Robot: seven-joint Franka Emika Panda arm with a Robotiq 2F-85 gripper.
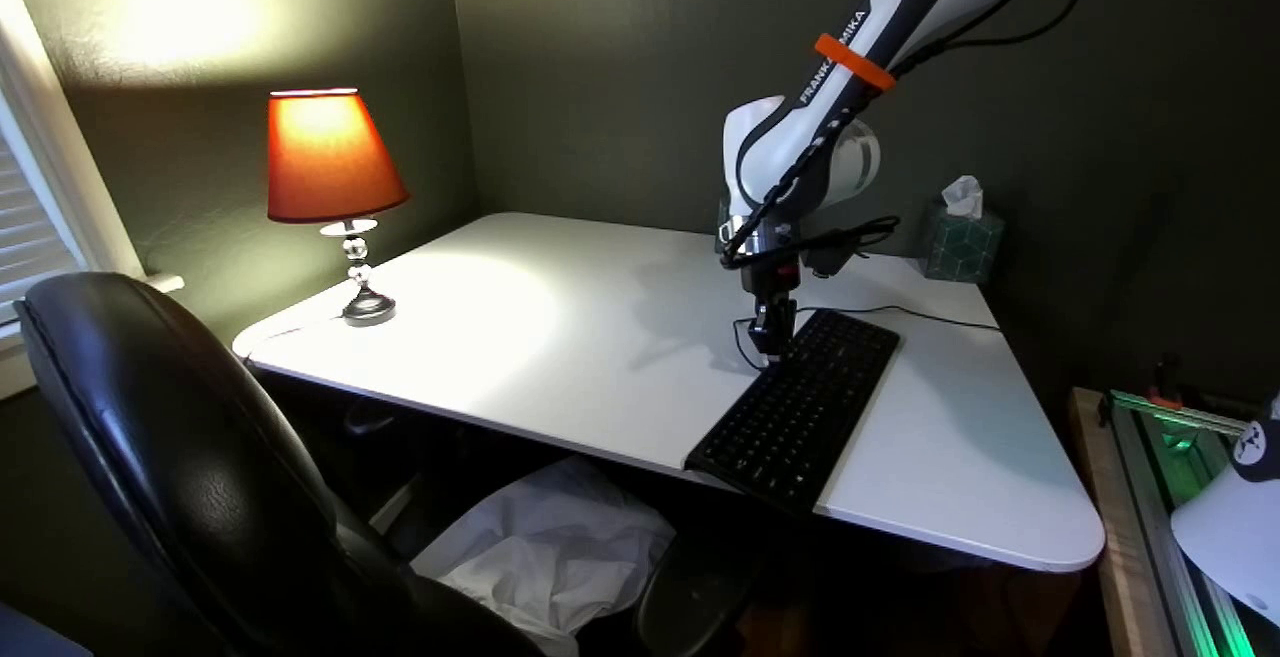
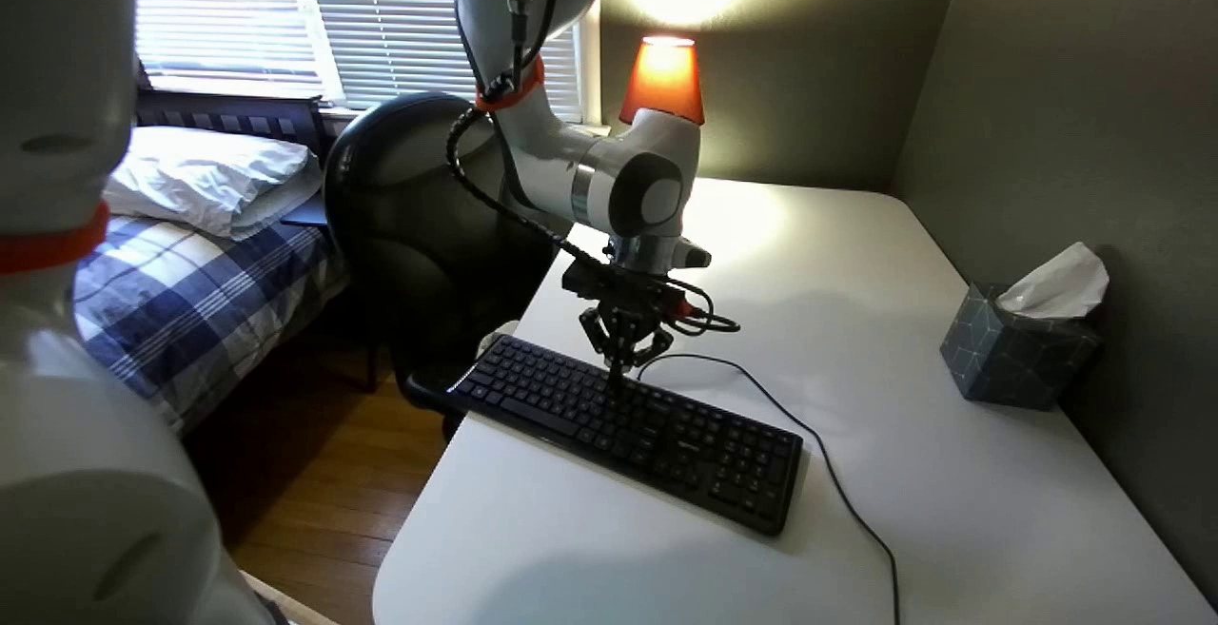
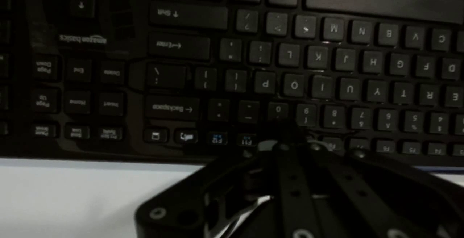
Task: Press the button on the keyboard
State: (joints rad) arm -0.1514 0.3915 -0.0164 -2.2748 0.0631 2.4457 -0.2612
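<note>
wrist view: gripper pinched together on nothing, tips by 0 key; cannot tell if touching. keyboard end pokes past worktop edge by chair. looks light, hard, maybe slidey: no need to grab, just push straight down.

Observed glossy plastic on the keyboard, between matt keys. Noted a matt finish on the hand; smooth, low-sheen on the surface; shiny and leather-like on the chair. Also found paper tissue, wood-plank floor, cloth bedspread.
</note>
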